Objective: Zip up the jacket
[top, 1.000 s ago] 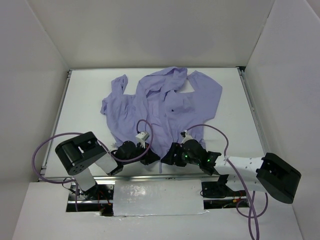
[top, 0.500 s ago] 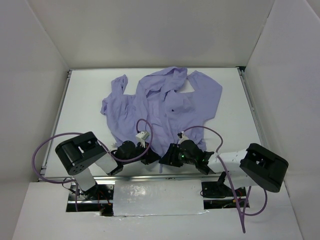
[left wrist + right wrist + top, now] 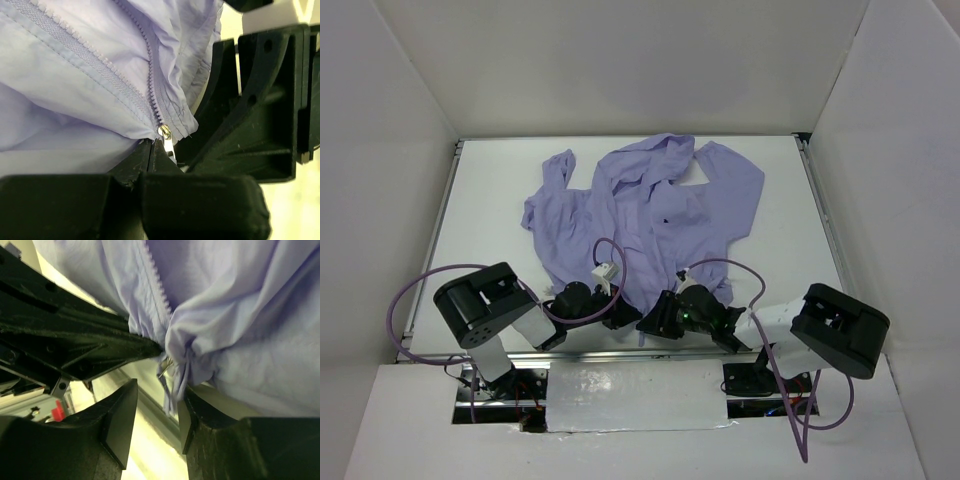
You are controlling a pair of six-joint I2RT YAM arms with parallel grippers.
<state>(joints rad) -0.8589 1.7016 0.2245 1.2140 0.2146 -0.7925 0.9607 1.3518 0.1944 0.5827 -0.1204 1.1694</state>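
The jacket (image 3: 640,210) lies spread and rumpled on the white table (image 3: 490,200), with its hood toward the far wall and its bottom hem at the near edge, where both arms meet. The left gripper (image 3: 623,318) and right gripper (image 3: 650,322) sit just beside each other at that hem, below the middle of the garment.

In the left wrist view, the left gripper (image 3: 150,155) is clenched on the jacket's lower edge. Its two fingers (image 3: 200,205) are pressed together and the fabric disappears into the seam between them. The zipper slider (image 3: 163,132) sits just above that pinch, at the foot of the two rows of zipper teeth (image 3: 100,75), which spread apart above it. Its metal pull hangs down against the fingers.

In the right wrist view, the right gripper (image 3: 160,390) has its jaws parted. A bunched tail of hem and the slider's pull (image 3: 165,366) hang at the mouth of the gap. The fabric seems to brush the right-hand finger (image 3: 210,435), but the angle leaves that contact uncertain.
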